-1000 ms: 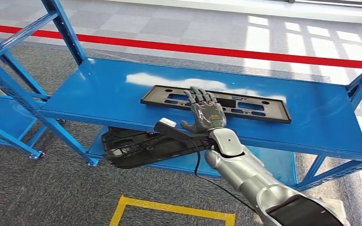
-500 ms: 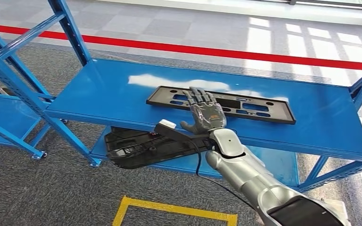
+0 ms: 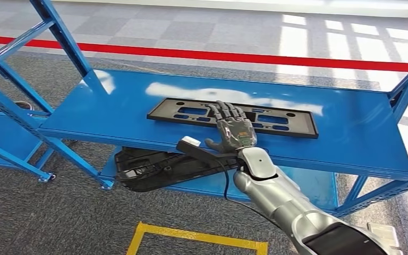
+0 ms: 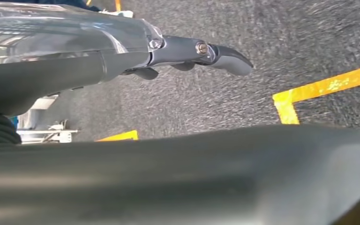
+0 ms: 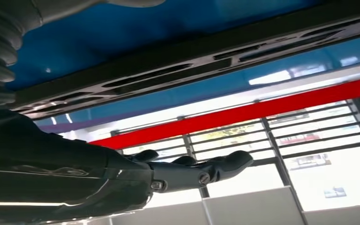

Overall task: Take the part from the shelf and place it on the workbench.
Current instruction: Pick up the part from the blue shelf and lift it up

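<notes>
A red line (image 3: pixel 244 56) is crossing the grey tiled floor (image 3: pixel 191 29) beyond the rack. Sunlight is falling in pale bars on the tiles at far right. Grey carpet (image 3: pixel 42 218) is lying nearer the camera, with a yellow outline (image 3: pixel 191 236) marked on it (only part of it is showing). Windows (image 5: pixel 318 140) are showing beyond.

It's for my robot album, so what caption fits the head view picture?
Robot's right hand reaches over a flat black part lying on a blue shelf.
</notes>
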Action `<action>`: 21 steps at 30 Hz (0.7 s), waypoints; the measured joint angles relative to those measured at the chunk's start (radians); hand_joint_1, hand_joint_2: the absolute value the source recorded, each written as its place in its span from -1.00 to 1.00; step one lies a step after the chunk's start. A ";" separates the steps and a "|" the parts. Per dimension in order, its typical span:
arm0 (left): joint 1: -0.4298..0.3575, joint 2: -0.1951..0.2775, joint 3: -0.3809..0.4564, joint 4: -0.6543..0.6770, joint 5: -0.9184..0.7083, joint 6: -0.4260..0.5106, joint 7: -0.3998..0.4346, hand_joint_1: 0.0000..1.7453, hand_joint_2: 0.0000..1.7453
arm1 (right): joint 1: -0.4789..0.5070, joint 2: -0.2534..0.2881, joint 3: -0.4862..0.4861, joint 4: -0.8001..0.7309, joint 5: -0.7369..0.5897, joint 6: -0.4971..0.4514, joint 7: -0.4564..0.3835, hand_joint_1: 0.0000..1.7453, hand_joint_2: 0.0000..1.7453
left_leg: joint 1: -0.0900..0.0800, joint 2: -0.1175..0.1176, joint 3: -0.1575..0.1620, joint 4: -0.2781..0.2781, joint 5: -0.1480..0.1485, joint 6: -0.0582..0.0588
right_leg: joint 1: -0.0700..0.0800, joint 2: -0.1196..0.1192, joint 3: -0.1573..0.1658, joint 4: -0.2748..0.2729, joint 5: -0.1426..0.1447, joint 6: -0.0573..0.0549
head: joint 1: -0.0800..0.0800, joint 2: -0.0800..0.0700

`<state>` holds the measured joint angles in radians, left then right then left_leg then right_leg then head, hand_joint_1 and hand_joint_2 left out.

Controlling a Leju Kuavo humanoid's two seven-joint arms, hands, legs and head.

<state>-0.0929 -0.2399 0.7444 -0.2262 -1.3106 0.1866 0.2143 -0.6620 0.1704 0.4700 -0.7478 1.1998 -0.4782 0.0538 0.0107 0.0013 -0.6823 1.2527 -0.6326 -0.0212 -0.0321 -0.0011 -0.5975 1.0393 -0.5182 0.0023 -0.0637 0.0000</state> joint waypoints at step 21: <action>0.002 -0.001 0.000 0.000 -0.001 -0.006 0.000 -1.00 -1.00 | 0.011 0.002 0.001 0.004 0.000 0.003 0.000 -1.00 1.00 | -0.009 -0.005 0.172 -0.234 0.068 0.045 | 0.018 0.002 -0.079 0.064 0.036 0.024 | 0.001 0.000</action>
<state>-0.0909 -0.2407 0.7444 -0.2258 -1.3118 0.1804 0.2140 -0.6514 0.1727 0.4712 -0.7441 1.1997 -0.4752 0.0538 0.0016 -0.0033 -0.5099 1.0184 -0.5649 0.0241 -0.0139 0.0006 -0.6769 1.1030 -0.4818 0.0262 -0.0630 0.0000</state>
